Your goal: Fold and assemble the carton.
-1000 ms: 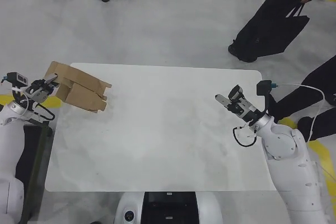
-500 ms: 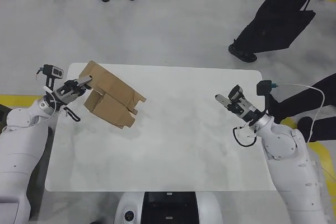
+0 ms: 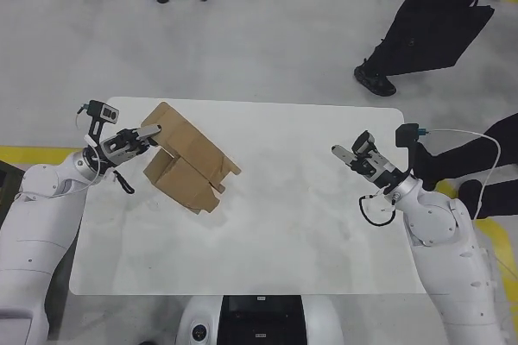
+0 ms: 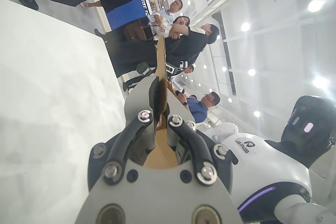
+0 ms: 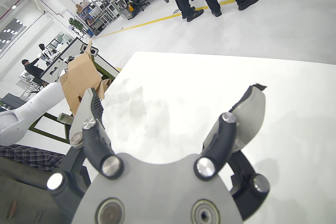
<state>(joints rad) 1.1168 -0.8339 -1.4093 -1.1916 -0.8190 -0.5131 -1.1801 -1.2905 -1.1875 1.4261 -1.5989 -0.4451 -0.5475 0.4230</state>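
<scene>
The left gripper [image 3: 149, 133] is clamped on an edge of the carton [image 3: 188, 164], holding the brown box (flaps loose, only partly folded) tilted over the table's [image 3: 311, 241] far left part. The right gripper [image 3: 345, 147] hovers at the right side, jaws wide, well apart from it

The partly folded brown cardboard carton [image 3: 190, 168] has been swung in from beyond the left edge of the white table [image 3: 285, 233] (pinched by one flap the whole way). It's now held over the far-left corner by the left gripper [image 3: 152, 132].
</scene>
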